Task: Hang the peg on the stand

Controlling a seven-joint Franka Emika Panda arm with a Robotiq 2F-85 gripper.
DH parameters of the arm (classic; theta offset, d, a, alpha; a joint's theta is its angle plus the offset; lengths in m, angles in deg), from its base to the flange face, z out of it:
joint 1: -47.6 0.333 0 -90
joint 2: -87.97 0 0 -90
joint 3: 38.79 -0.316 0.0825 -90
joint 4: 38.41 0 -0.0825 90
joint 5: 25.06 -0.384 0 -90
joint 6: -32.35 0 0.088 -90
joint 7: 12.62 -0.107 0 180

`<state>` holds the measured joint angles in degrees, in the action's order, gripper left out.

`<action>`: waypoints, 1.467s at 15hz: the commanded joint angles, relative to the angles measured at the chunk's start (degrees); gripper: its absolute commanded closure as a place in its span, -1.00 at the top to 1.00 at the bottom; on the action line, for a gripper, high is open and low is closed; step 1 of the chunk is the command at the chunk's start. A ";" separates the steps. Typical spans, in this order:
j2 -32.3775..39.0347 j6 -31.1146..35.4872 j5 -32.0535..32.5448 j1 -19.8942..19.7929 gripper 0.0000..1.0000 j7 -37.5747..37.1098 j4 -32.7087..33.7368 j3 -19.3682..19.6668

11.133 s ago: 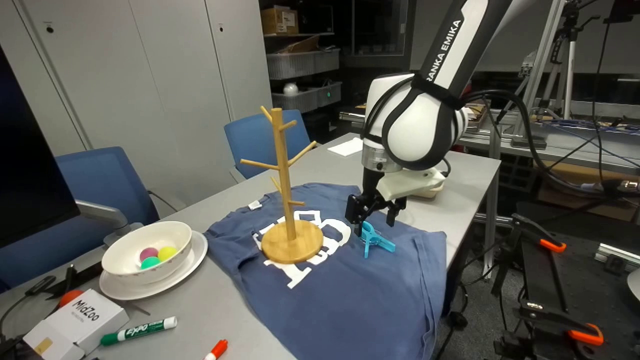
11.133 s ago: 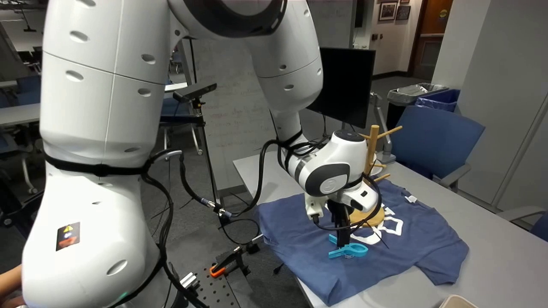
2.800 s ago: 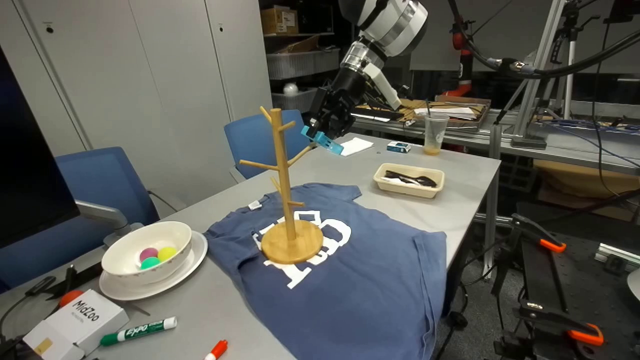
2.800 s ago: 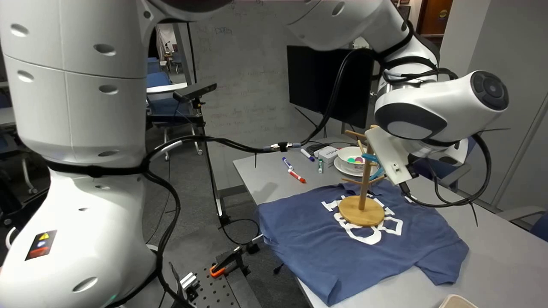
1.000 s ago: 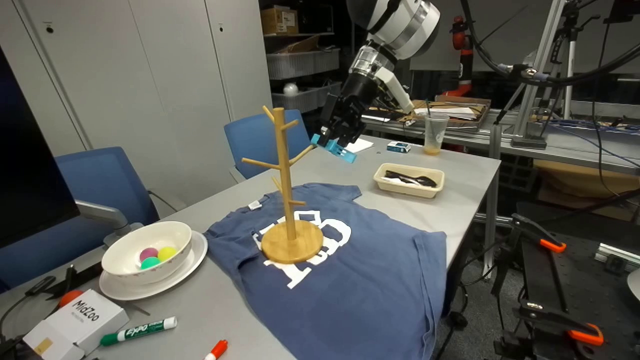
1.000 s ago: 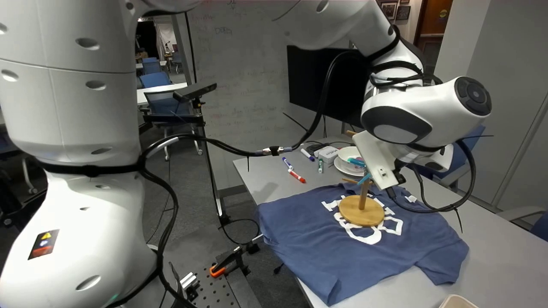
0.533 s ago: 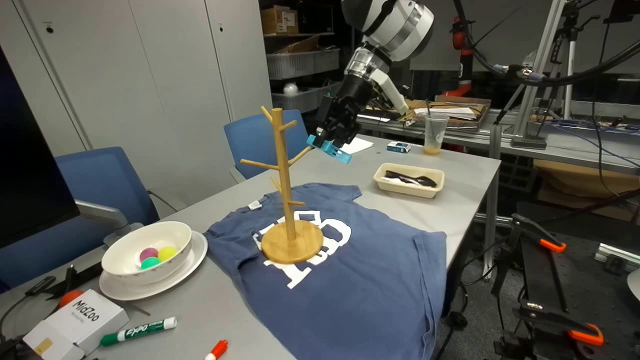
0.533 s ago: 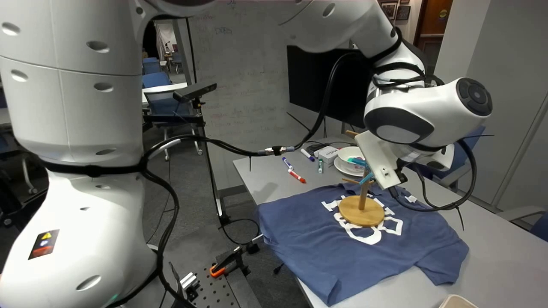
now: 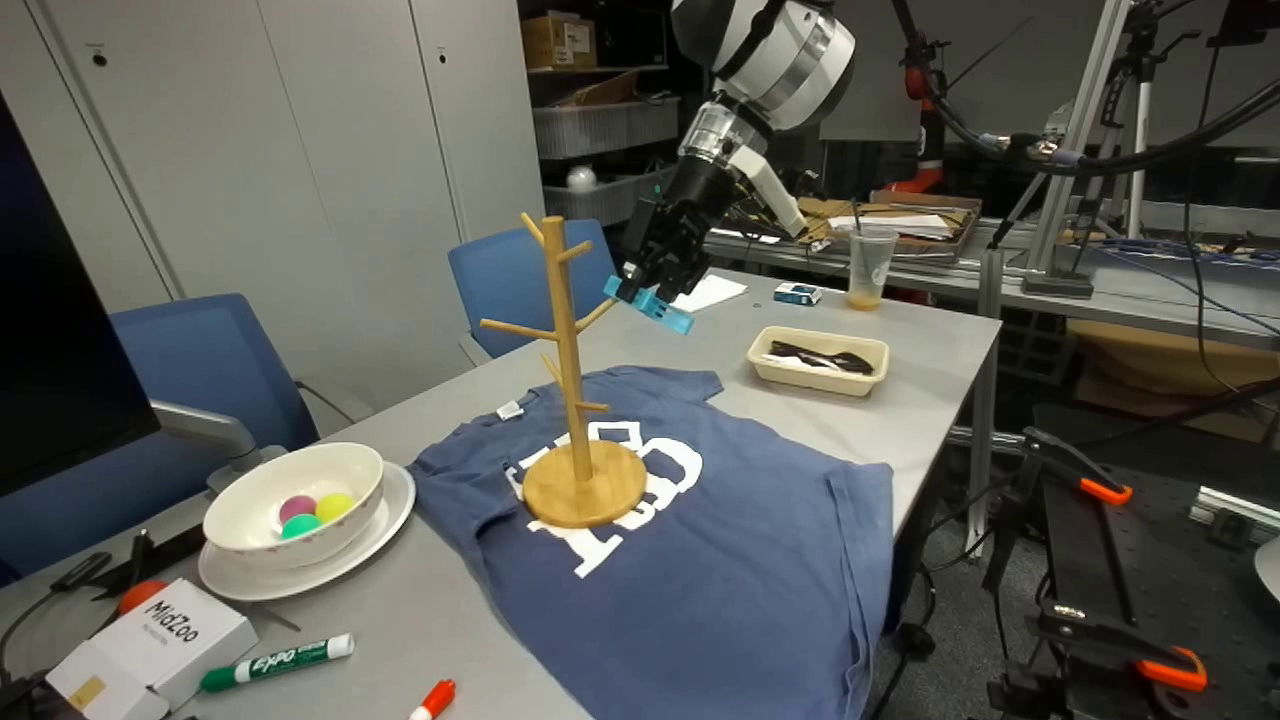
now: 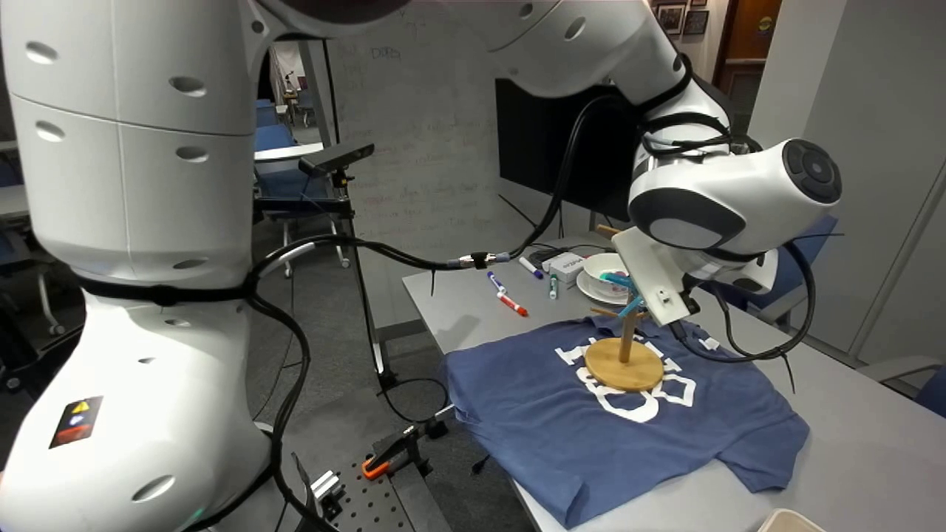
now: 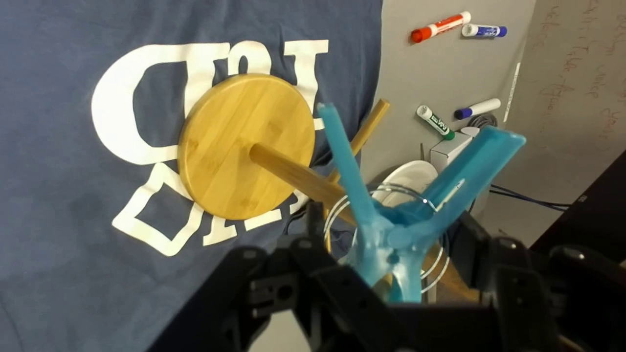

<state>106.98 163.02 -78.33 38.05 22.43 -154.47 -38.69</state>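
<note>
My gripper (image 9: 650,283) is shut on the peg (image 9: 672,315), a bright cyan-blue clip, held in the air. In the wrist view the splayed legs of the peg (image 11: 345,161) point away from my gripper (image 11: 391,234). The stand (image 9: 568,360) is upright, a yellow wooden pole with angled branches. In an exterior view the peg's left end overlaps a right-hand branch tip; I cannot tell if they touch. Something tan shows in the gap at the peg's near end, too blurred to name. Elsewhere, my wrist hides much of the pole above the round base (image 10: 624,364).
A blue T-shirt (image 9: 700,580) lies under the stand. At one table side are a white bowl (image 9: 320,548) with coloured balls, a white box (image 9: 165,635) and several markers. A beige tray (image 9: 800,379) holds black utensils. A dark monitor (image 10: 562,148) stands beyond.
Over the last second my gripper and the peg have moved left and slightly down, closer to the stand. The stand's top has shifted slightly left. Some seconds earlier the peg lay on the shirt.
</note>
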 commanded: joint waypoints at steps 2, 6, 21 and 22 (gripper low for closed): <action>2.06 -0.41 -0.15 0.29 -0.28 1.11 2.42 -0.25; 2.51 -0.28 0.03 0.35 -0.28 1.01 2.83 -0.39; 1.14 2.36 4.28 1.79 1.00 -2.08 0.45 0.19; 0.34 3.21 6.11 2.30 1.00 -3.65 -0.27 0.43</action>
<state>109.51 163.54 -75.93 38.46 22.00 -153.22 -39.11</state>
